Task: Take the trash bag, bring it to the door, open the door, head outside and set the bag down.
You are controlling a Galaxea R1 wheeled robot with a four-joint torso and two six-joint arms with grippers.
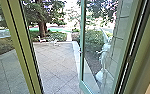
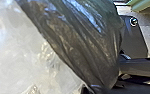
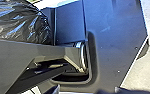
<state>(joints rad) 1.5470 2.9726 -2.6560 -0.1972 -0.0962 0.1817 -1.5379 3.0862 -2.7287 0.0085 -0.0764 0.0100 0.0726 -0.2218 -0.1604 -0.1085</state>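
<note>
Trash bag [image 2: 91,45]: black, glossy, creased plastic, seen close up in the left wrist view, and again in the right wrist view, just beside the robot's dark body; what bears its weight is unclear.
Pale plastic [image 2: 23,57]: whitish, crumpled and shiny, along the bag's dark edge.
Claws: I cannot tell how far either is open, or what either has hold of.
Door [image 1: 82,30]: glass in a green frame, standing open, from the centre to the right of the head view, a small handle [image 1: 79,51] on its near-centre edge.
Doorway: the gap lies left of centre, between the door and a yellow-green post [image 1: 19,55] slanting down the left.
In the way: the door leaf covers the right of the outlook; the gap itself looks free.
Ground outside: pale paving [image 1: 53,65] with diagonal joints, a light kerb [image 1: 76,55] along its right.
Beyond: a tree trunk [image 1: 42,28] at upper left, low bushes [image 1: 58,36], two small white objects by them.
Behind the glass: a pale upright shape [image 1: 104,57], too blurred to name, before a grey wall [image 1: 119,32].
</note>
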